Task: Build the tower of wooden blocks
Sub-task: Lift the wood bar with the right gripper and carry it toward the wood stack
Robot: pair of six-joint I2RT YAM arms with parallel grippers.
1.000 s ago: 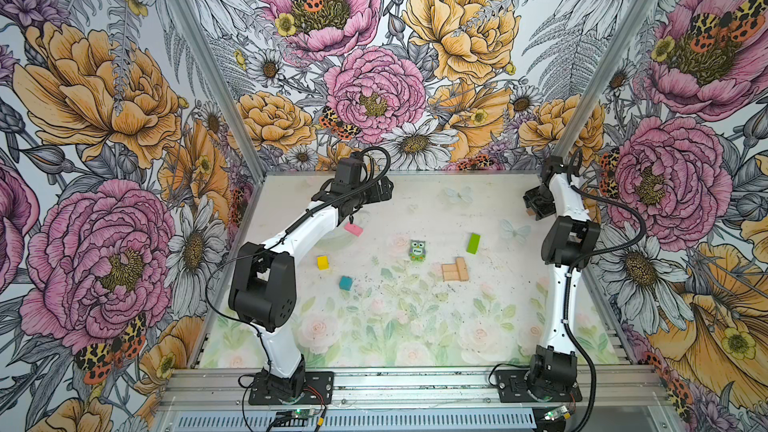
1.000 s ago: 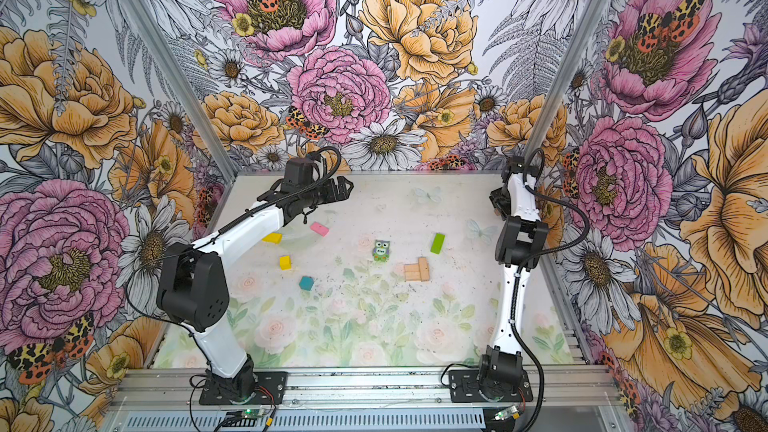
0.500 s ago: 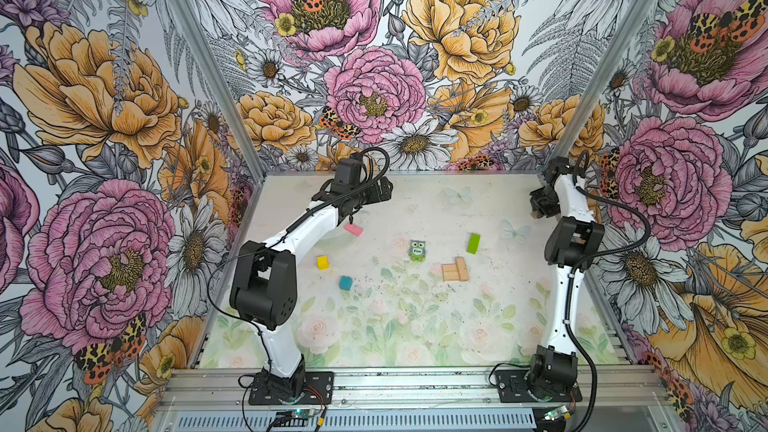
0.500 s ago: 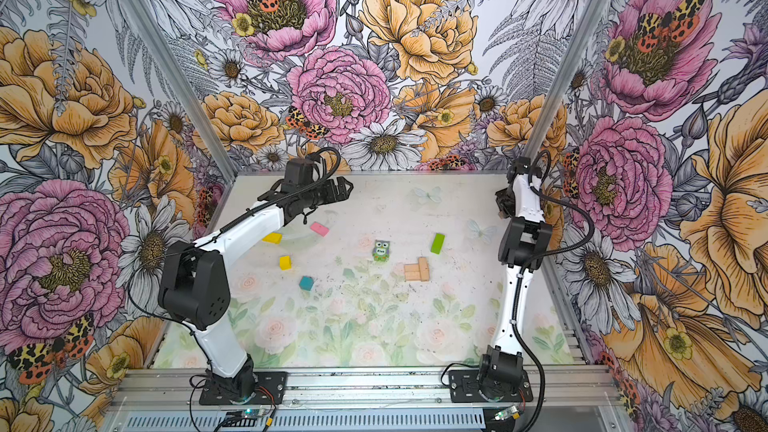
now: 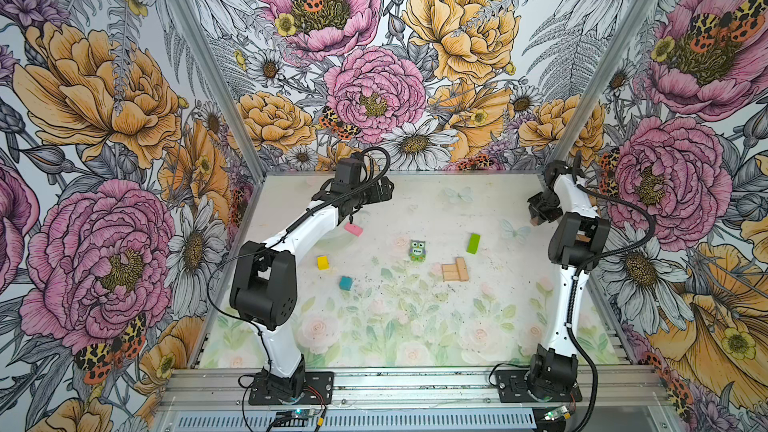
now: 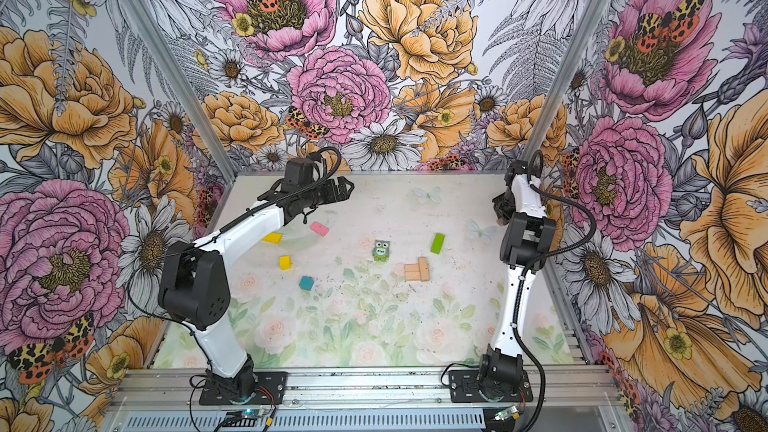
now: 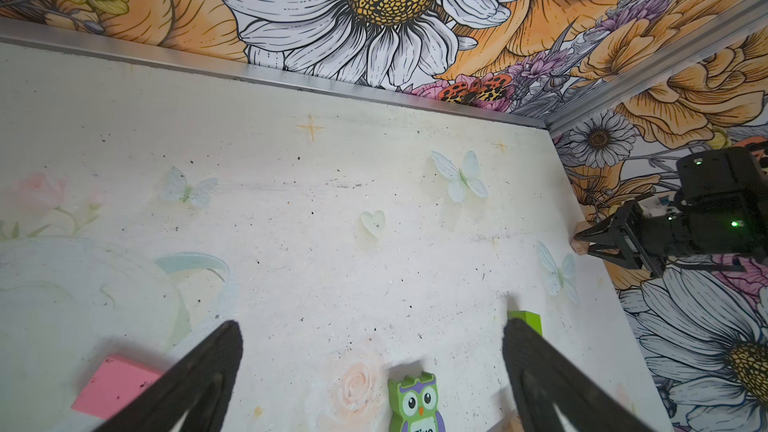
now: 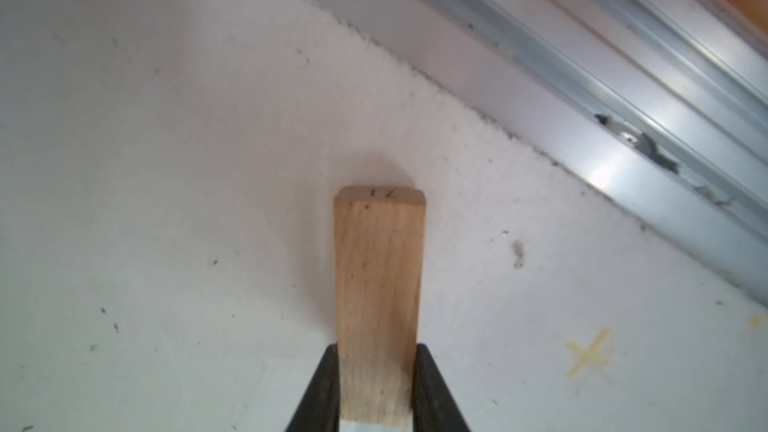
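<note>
right hand (image 8: 376, 353) clamping tan bar (image 8: 378, 276), wrist close-up

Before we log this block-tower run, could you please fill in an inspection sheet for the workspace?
Surface: floral mat, dark specks scattered across it.
Job's things: tan bar cluster, lime-green bar, owl piece, pink bar, yellow cube, teal cube and yellow block lie apart, nothing stacked.
Clutter: nothing seen.
End effectors: left end effector open and empty above the mat; right end effector shut on a tan bar near the mat's right edge.
Cables: black conduit loops off each arm, clear of the blocks.
Surroundings: floral walls, metal frame rail.
</note>
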